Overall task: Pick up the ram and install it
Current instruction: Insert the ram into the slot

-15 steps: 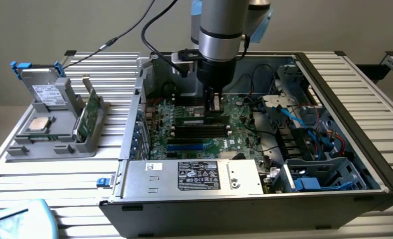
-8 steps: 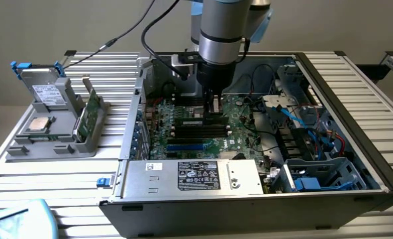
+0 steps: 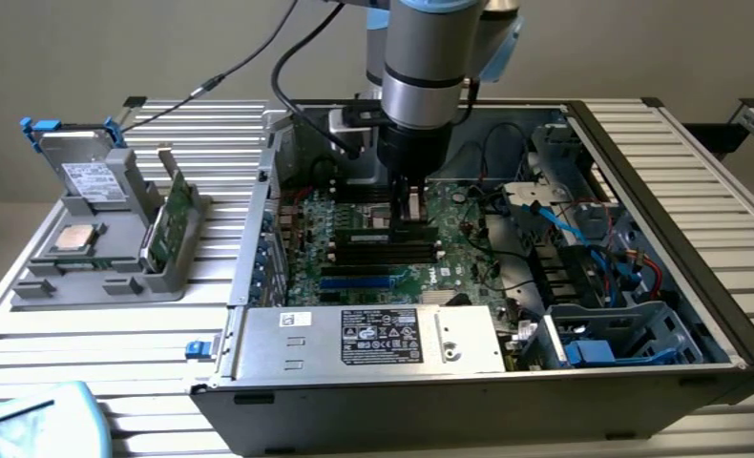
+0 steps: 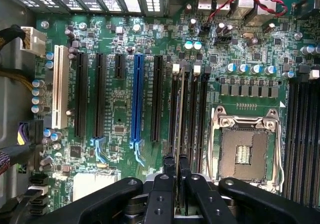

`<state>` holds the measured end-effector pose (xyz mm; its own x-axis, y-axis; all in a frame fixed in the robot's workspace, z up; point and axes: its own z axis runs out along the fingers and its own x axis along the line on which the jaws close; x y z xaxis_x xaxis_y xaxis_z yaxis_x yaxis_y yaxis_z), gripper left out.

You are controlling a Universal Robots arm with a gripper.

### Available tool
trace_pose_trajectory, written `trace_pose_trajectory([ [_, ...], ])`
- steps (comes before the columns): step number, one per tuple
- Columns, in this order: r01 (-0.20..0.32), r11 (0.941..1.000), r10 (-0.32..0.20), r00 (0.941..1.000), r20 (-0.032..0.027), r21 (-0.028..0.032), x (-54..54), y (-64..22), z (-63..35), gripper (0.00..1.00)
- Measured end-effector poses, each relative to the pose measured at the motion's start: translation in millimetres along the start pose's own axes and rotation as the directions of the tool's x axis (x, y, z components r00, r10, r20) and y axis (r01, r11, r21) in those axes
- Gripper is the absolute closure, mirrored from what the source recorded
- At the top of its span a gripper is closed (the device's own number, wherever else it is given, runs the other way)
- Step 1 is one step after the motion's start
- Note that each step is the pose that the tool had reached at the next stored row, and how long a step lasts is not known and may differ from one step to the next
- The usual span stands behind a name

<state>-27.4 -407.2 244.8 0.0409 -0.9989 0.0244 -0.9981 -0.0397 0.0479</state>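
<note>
Starting at the exterior view's left, a gray holder (image 3: 84, 291) sits on the slatted metal tabletop (image 3: 97, 348). It carries a hard drive (image 3: 91, 176) propped at its far end, a processor chip (image 3: 74, 239) lying flat, and a green card (image 3: 163, 229) standing on edge in the side nearest the case. Just beside the holder is the open computer case (image 3: 415, 420), with its motherboard (image 3: 351, 272) exposed. Over the middle of that board the arm (image 3: 426, 67) comes straight down, and the tool (image 3: 409, 212) (image 4: 176, 160) hangs low inside the case above a row of black memory slots (image 4: 192, 119). In the wrist view, the board carries a white slot (image 4: 60, 87), several long black slots and a blue slot (image 4: 137, 97). Past those come the narrow memory slots, and beyond them the bare processor socket (image 4: 245, 149). The tool's two fingers are drawn close together, clamped on the ram (image 4: 179, 114), which shows edge-on as a thin pale strip running along one of the memory slots. Whether the stick is fully seated in that slot or only resting at its mouth cannot be told. In the exterior view's lower middle, a silver power supply (image 3: 377, 339) with a printed label lies across the near end of the case. A metal drive cage (image 3: 613, 329) fills the corner beside it, with blue cables (image 3: 568, 229) looping above.
</note>
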Motion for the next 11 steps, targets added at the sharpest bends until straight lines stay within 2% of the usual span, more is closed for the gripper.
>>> trace_pose_trajectory([
  [11, 0.0, 1.0, 0.0, 1.0, 0.0057, 0.0003, 1.1, -0.4, 6.8, 0.86],
])
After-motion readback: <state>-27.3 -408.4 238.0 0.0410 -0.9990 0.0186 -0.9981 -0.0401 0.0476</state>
